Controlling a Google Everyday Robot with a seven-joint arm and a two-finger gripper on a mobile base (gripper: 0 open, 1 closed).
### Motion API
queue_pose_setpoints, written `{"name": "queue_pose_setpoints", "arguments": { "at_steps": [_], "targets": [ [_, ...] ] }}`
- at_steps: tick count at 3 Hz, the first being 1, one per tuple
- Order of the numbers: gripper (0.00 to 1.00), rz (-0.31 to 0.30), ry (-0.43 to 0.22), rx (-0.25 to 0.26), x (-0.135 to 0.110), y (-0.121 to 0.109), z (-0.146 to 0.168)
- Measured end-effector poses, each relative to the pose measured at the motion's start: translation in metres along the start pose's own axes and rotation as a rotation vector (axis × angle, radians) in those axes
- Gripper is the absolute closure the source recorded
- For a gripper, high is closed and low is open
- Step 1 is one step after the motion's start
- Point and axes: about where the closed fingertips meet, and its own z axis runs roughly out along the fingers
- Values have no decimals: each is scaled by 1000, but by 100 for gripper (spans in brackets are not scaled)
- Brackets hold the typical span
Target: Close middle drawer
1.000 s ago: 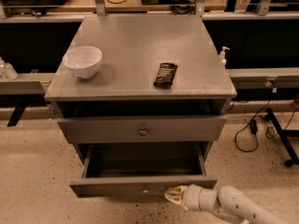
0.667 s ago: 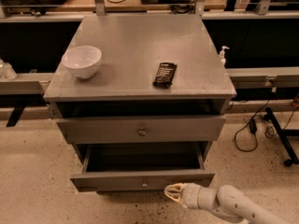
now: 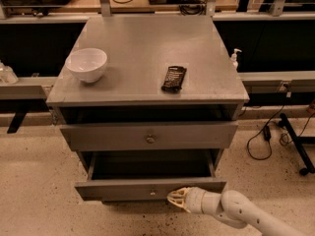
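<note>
- Looking at the tool (image 3: 178, 199), I find it low in the camera view, at the lower edge of the middle drawer's (image 3: 118, 190) front, just right of centre and apparently touching it.
- I cannot tell how far the tool is open; it holds nothing that I can see.
- The pale arm (image 3: 236, 210) runs from the tool down to the bottom right corner.
- The middle drawer is the lower of the two I see in the desk (image 3: 147, 38). It is pulled well out toward me, showing its deep box.
- Its front is grey, low, wide and flat, with a small round knob (image 3: 152, 192) at the centre, just left of the tool.
- The drawer's inside lies in shadow, and I cannot make out any contents.
- The upper drawer (image 3: 98, 137), with a taller front, sits slightly out, with a dark gap above it.
- A white bowl (image 3: 86, 64) stands upright on the left of the desk top; its inside shows plain white.
- A dark packet (image 3: 174, 77) lies flat right of centre, well apart from the bowl.
</note>
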Motion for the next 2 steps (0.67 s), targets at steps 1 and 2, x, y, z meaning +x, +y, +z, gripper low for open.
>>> {"name": "queue_pose_setpoints", "arguments": {
  "at_steps": [1, 2],
  "targets": [
    [100, -11, -5, 1, 1, -2, 4],
    [100, -34, -24, -33, 3, -12, 15]
  ]
}}
